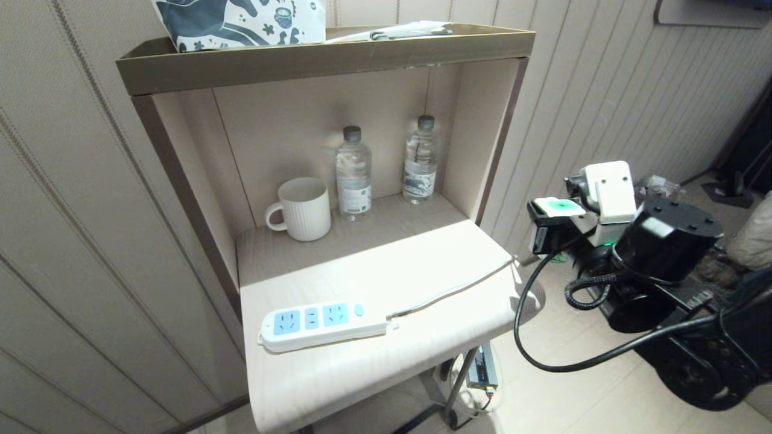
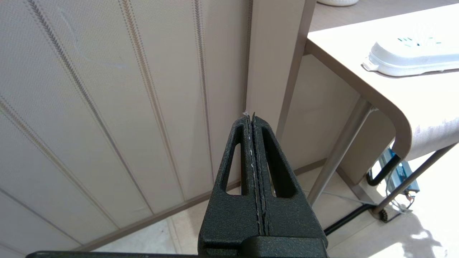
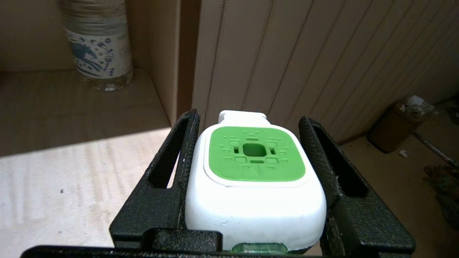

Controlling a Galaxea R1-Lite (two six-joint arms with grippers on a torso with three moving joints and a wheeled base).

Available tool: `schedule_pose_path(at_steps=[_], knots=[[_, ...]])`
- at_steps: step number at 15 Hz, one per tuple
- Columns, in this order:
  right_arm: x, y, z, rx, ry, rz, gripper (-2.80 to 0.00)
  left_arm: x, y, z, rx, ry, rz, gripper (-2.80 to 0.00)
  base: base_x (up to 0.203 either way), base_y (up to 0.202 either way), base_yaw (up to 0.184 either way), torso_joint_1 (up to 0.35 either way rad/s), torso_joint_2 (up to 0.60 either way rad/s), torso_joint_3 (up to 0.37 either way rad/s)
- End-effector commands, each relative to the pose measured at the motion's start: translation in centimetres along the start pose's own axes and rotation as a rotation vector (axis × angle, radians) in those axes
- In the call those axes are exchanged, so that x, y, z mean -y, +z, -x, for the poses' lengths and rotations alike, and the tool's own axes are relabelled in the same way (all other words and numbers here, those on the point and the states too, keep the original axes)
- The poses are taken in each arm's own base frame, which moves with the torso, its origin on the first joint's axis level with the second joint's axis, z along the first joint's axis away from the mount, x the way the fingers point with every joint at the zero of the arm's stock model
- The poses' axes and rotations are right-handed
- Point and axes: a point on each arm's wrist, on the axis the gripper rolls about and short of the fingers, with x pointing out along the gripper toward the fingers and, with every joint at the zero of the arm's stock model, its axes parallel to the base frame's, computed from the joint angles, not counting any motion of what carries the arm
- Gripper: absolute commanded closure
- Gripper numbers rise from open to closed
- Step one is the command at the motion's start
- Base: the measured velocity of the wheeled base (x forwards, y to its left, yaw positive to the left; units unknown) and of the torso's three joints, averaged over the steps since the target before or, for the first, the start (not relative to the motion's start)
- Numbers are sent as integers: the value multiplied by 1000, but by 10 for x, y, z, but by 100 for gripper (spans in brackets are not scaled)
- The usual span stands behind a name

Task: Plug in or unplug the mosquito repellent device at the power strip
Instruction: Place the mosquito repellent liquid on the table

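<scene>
- Parked low beside the stand's leg: left gripper (image 2: 252, 118), fingers pressed together, empty, out of the work.
- Clamped between the right gripper (image 3: 251, 157) fingers: mosquito repellent device (image 3: 255, 179), white head and green face up, off the right edge of the table (image 1: 374, 367), well apart from the strip.
- Lying flat near the table's front edge: power strip (image 1: 322, 325), sockets empty, cord (image 1: 452, 289) trailing right.
- Best carried left over the strip, prongs squared to one blue socket, lowered straight, pressed without tilting; probably slides if pushed sideways.
- Farther back: mug (image 1: 301, 210) and two water bottles (image 1: 353, 172), clear of the path.
</scene>
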Motion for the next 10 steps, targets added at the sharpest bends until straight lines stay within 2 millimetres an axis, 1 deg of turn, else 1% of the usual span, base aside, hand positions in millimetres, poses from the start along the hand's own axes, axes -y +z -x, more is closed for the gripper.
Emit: schedule_pose_path(at_steps=[1,3,4,5,6,8,10], knots=[[-13,-1,-5,10,19,5,0,0,0,0,0,-1,0,0,0,0,0,0,0,0],[-22,-3,-14,19,26,22,0,0,1,0,1,-1,0,0,0,0,0,0,0,0],[-23,-3,-15,21,26,22,0,0,0,0,-2,0,0,0,0,0,0,0,0,0],[-27,-6,-21,23,24,22,0,0,0,0,-2,1,0,0,0,0,0,0,0,0],[-33,-14,-30,20,19,26,0,0,0,0,-3,-2,0,0,0,0,0,0,0,0],[-46,-20,-44,51,-15,21,0,0,0,0,-3,-1,0,0,0,0,0,0,0,0],[-60,-21,-49,74,-17,15,0,0,0,0,0,0,0,0,0,0,0,0,0,0]])
